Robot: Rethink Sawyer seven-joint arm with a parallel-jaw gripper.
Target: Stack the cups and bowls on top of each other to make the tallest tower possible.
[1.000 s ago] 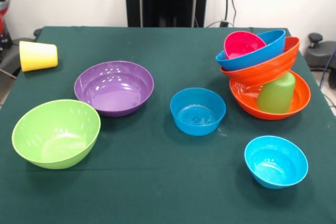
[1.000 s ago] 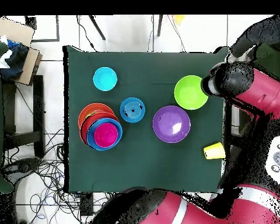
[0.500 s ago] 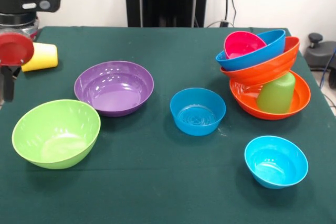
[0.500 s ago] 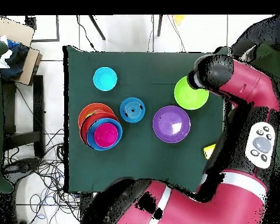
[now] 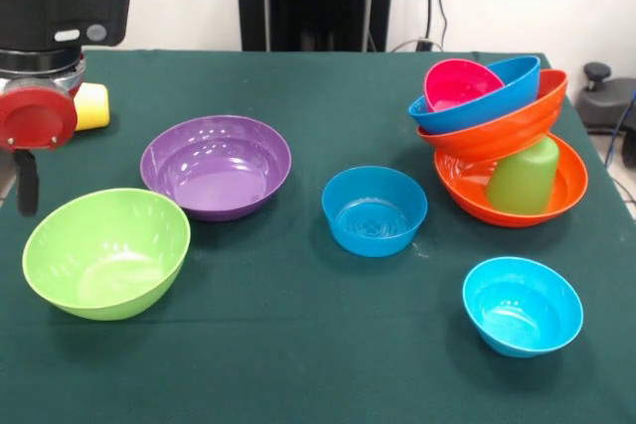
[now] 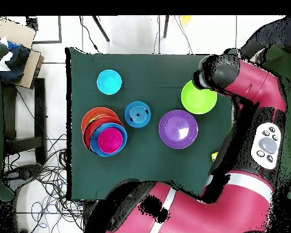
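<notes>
Bowls and cups appear light, rigid and glossy, so likely slippery; a rim hold suits best. Tower (image 5: 497, 141) leans at the table's right side in the front view. Lime bowl (image 5: 106, 251) lies beside the gripper (image 5: 25, 181), its opening facing up. Purple bowl (image 5: 216, 165) crowds the path; yellow cup (image 5: 91, 106) sits half hidden.
</notes>
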